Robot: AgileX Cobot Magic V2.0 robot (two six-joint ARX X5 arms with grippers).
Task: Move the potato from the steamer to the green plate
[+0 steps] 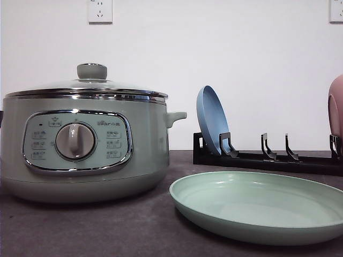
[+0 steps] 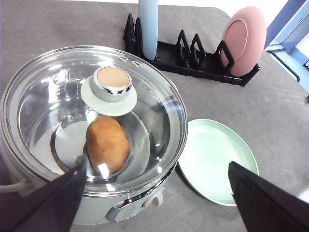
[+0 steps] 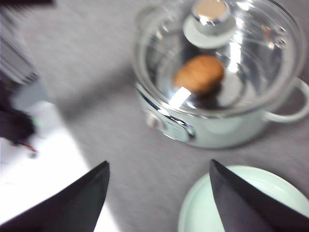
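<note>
The oval orange-brown potato (image 2: 107,143) lies on the steel floor inside the round pale grey-green steamer (image 1: 80,147), under the closed glass lid (image 2: 58,96) with its chrome-topped knob (image 2: 112,80). In the front view the potato is hidden by the steamer's wall; the wrist views see it through the glass, with bright reflections crossing it, and the right wrist view is soft with blur.

From the left wrist view, the wide pale mint-green plate (image 2: 212,159) sits on the grey table (image 2: 280,116) just beside the steamer, at about 4 o'clock from it. It is empty, and its near edge is cut off by a dark finger. In the front view its right rim runs out of the picture.

The left hand (image 2: 159,203) hangs above the steamer's front edge and the plate, its two dark fingers (image 2: 46,203) spread wide apart, holding nothing and touching nothing. The right hand (image 3: 159,203) is likewise spread wide and empty over the table between steamer and plate; only the fingertips of either hand are seen.

Behind the plate, at 12 o'clock, a black slotted dish rack (image 2: 193,60) holds a blue plate (image 1: 211,118) standing on edge and a pink plate (image 2: 244,38) leaning upright at its far end. In the front view the pink plate is cut off at the right edge.
</note>
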